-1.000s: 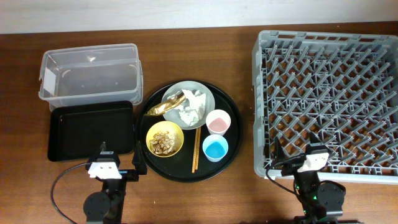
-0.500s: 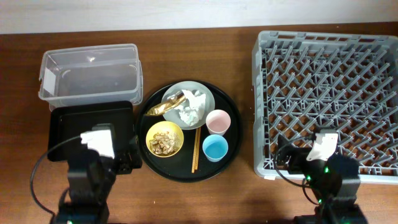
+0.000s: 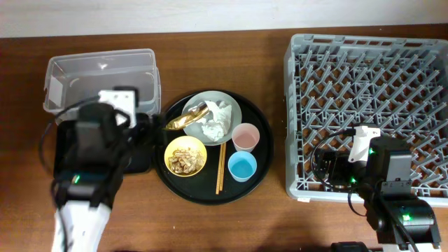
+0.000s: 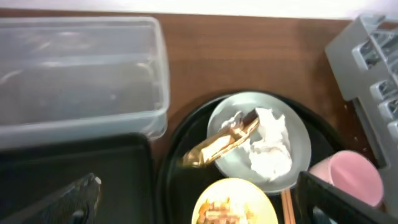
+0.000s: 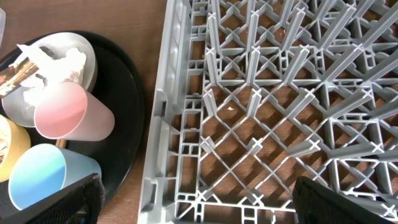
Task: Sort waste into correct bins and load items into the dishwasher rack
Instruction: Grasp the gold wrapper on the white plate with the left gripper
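Left wrist view: the left gripper [image 4: 204,200] is spread wide over the right edge of the shallow black tray [image 4: 74,168], with the gold wrapper [image 4: 221,143] and crumpled napkin [image 4: 270,149] just ahead on the grey-green plate [image 4: 292,117]. The clear tub [image 4: 81,81] sits far-left of them. On the round black tray [image 3: 199,187], the yellow bowl [image 3: 170,148] holds food scraps [image 3: 186,161], beside the chopsticks [image 3: 221,168], pink cup [image 3: 245,137] and blue cup [image 3: 242,166]. The right gripper [image 5: 199,202], also wide, hangs over the dishwasher rack [image 3: 364,70] at its near-left corner, with the cups to its left.
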Robot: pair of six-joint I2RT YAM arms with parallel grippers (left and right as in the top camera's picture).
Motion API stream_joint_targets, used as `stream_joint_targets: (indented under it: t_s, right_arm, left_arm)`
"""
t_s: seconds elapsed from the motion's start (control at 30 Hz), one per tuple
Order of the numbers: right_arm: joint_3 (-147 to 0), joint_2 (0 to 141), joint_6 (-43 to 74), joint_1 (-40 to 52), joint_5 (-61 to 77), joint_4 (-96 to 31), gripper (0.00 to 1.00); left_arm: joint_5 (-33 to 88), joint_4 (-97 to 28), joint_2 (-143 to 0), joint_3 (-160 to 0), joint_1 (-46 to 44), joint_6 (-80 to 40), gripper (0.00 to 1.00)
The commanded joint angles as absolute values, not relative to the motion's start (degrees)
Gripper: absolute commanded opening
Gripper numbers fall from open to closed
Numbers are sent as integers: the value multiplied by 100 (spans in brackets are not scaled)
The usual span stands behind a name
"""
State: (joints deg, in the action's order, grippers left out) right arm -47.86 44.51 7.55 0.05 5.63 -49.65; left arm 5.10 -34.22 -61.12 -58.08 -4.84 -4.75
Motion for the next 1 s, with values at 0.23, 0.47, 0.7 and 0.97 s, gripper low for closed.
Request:
stream_joint_targets:
  t_s: [0.23,0.47,0.7,0.97]
  right_arm:
    - [-4917,4709,760,36,593,-4954,98]
    - [-4917,4768,760,36,591,-4954,98]
    - [-4917,4768,760,36,591,-4954,98]
    - [-4917,4768,757,36,585,-4952,98]
  left_arm:
    - [451,-2038,-10075,-6466,-1785,913,94]
    - [-436,-2023,-10532,-6464,-1785,913,66]
    - [-434,-2062,-10519,-6479,-1785,910,4]
    - [-937,-2141,-9177,-6724,-1675,910,1]
